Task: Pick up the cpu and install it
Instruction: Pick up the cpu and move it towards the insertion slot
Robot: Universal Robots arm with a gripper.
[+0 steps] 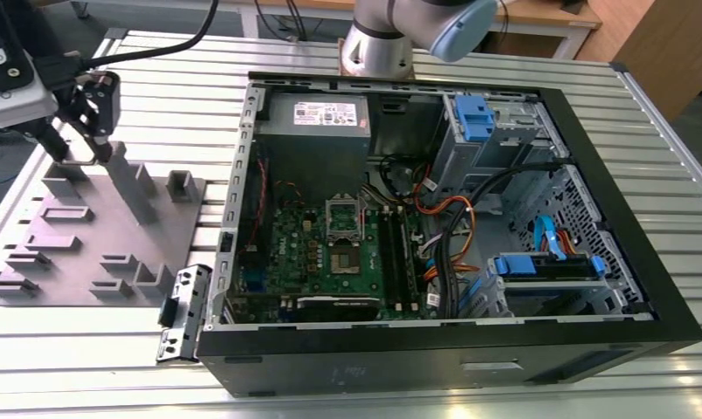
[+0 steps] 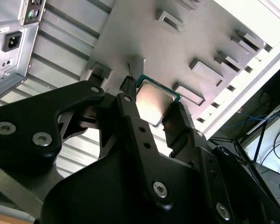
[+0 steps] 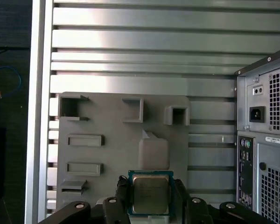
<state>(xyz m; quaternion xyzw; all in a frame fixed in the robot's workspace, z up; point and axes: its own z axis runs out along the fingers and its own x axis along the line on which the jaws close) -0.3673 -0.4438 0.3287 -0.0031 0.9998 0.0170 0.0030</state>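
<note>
Above grey tray (image 1: 95, 231), at exterior view's left: gripper (image 1: 83, 155) clamped on cpu (image 3: 150, 193), 2 black fingers (image 3: 123, 198) pressing opposite edges. Cpu small, flat, square; silvery metal top, green rim. Open computer case (image 1: 444, 218) beside tray on slatted table (image 1: 95, 349).

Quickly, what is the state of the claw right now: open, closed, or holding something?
Claw: closed on the cpu, gripping it by two opposite edges over the grey tray.

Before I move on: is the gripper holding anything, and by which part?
Yes: the gripper holds the cpu by two opposite side edges, above the tray.
</note>
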